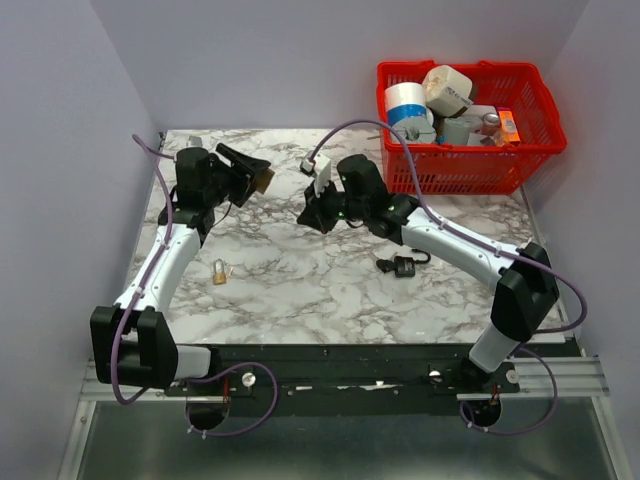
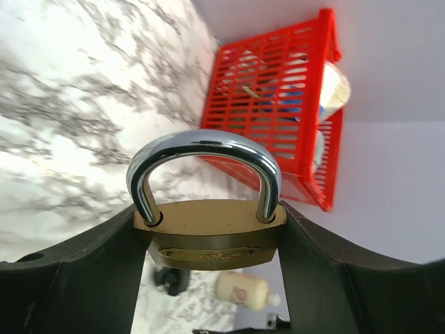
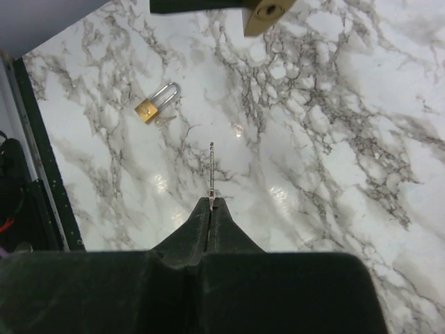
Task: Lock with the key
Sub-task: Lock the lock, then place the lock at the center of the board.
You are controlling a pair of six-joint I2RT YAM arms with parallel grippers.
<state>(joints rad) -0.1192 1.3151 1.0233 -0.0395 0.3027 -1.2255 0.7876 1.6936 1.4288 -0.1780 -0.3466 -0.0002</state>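
Note:
My left gripper (image 2: 208, 240) is shut on a large brass padlock (image 2: 208, 236) with a steel shackle, clamped by its body sides between both fingers and held above the table. In the top view this padlock (image 1: 265, 180) faces my right gripper (image 1: 306, 214) across a short gap. The right gripper (image 3: 210, 203) is shut on the key (image 3: 211, 170). Its thin metal blade sticks straight out of the fingertips, seen edge-on, and points toward the held padlock's keyhole end (image 3: 266, 12). The key's head is hidden inside the jaws.
A small brass padlock (image 1: 220, 272) lies on the marble table (image 1: 300, 290) at the near left, also seen in the right wrist view (image 3: 154, 108). A black padlock (image 1: 402, 266) lies right of centre. A red basket (image 1: 520, 150) of objects stands at the back right.

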